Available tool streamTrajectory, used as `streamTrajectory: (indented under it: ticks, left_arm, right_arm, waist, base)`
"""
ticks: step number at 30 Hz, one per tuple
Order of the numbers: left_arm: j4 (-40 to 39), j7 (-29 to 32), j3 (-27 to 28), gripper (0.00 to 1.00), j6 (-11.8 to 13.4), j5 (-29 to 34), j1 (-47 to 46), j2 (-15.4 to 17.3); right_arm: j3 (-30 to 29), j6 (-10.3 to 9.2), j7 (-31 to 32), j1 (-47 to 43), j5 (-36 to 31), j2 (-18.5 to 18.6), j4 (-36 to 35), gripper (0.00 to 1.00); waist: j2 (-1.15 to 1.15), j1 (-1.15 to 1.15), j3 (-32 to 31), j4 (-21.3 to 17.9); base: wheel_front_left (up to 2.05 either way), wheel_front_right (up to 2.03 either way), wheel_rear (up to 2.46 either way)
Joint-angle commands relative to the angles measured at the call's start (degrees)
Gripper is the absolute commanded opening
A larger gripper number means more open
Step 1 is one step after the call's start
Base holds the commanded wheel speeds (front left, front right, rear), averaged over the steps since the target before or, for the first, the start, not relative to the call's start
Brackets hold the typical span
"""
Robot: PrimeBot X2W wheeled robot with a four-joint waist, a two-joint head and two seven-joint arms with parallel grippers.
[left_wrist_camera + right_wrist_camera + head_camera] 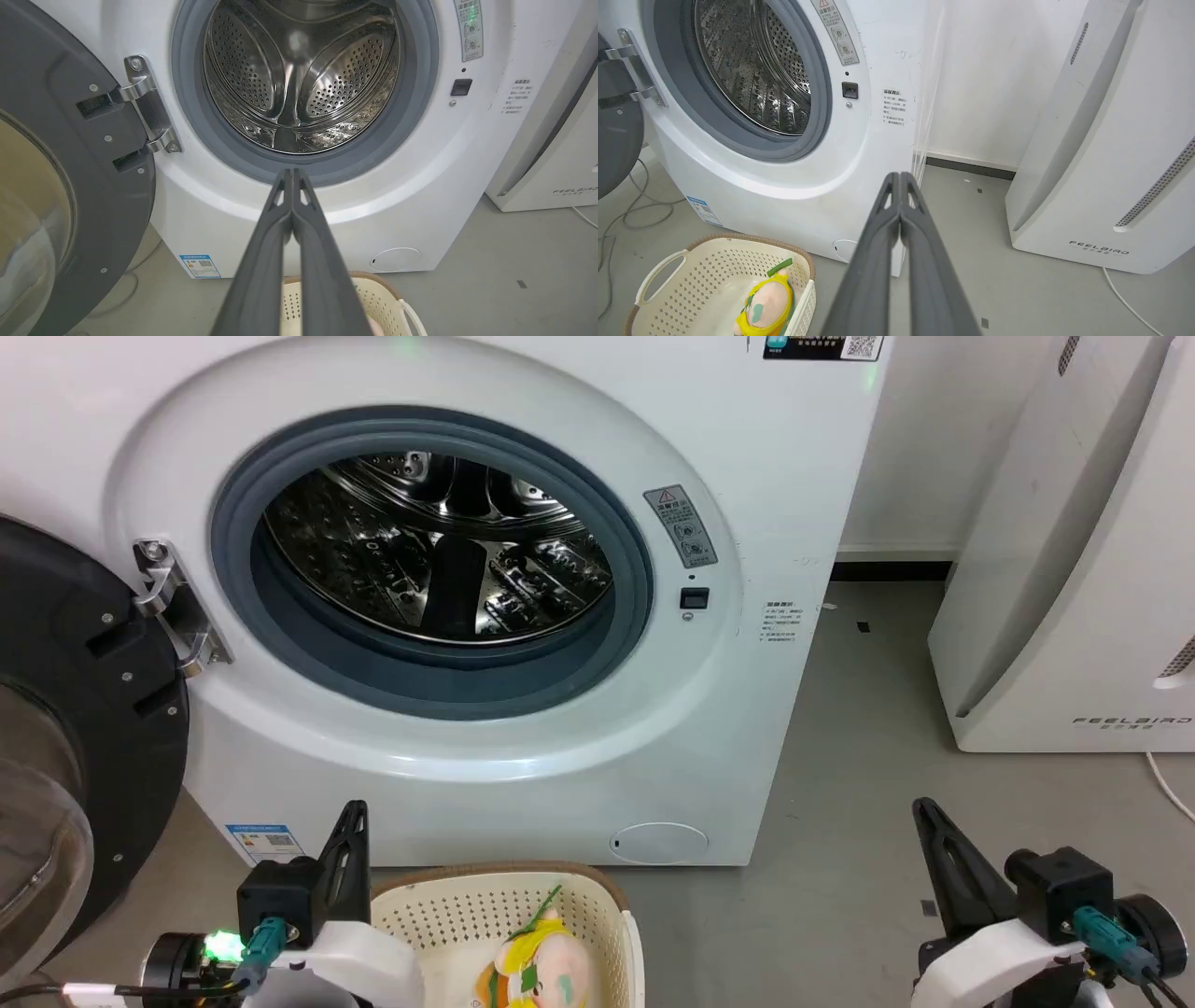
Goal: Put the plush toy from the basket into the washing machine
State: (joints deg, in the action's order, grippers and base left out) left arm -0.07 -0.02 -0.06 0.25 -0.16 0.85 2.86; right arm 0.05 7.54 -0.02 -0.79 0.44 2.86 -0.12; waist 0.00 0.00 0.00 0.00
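**Plush toy lies in the basket; both grippers empty, fingers pressed together**

We see the plush toy [766,305] lying on the bottom of the basket [661,266], toward its right side. The basket stands on the floor [859,803] just in front of the washing machine [560,784], whose door [84,709] is swung open to the left and whose drum [439,551] looks empty. Our left gripper [293,171] sits just left of the basket and our right gripper [900,173] well off to the right. Each has its two fingers pressed together and holds nothing. We judge the toy light, soft and squashy, neither slippery nor fragile. A pinch across its plump middle should hold better than one on the thin green frill [779,267]. The fingers must spread first.
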Motion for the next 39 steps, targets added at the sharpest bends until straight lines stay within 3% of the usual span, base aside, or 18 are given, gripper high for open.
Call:
streamTrajectory:
  ticks: [1,13,14,39]
  left_arm:
    - [0.07,0.02,0.06,0.0,-0.25,0.16,-0.85,0.01]
    - [0.07,0.02,0.06,0.0,-0.25,0.16,-0.85,0.01]
    - [0.0,0.0,-0.03,1.0,0.01,0.0,0.0,0.0]
    - [4.63,-2.78,-2.81,1.0,0.66,0.4,-3.94,0.51]
  right_arm:
    - [-0.05,-0.05,0.02,0.79,-0.44,0.01,0.12,0.0]
    - [-0.05,-0.05,0.02,0.79,-0.44,0.01,0.12,0.0]
    - [-0.03,0.0,-0.02,0.0,0.01,0.0,0.0,1.0]
    - [-0.9,-0.01,-2.78,0.94,3.92,0.0,-0.69,1.0]
  waist:
    - [0.0,0.0,0.0,0.0]
    - [0.0,0.0,0.0,0.0]
    - [0.0,0.0,0.0,0.0]
    - [0.0,0.0,2.55,-1.16]
  base:
    - [0.0,0.0,0.0]
    - [0.0,0.0,0.0]
    - [0.0,0.0,0.0]
    - [0.0,0.0,0.0]
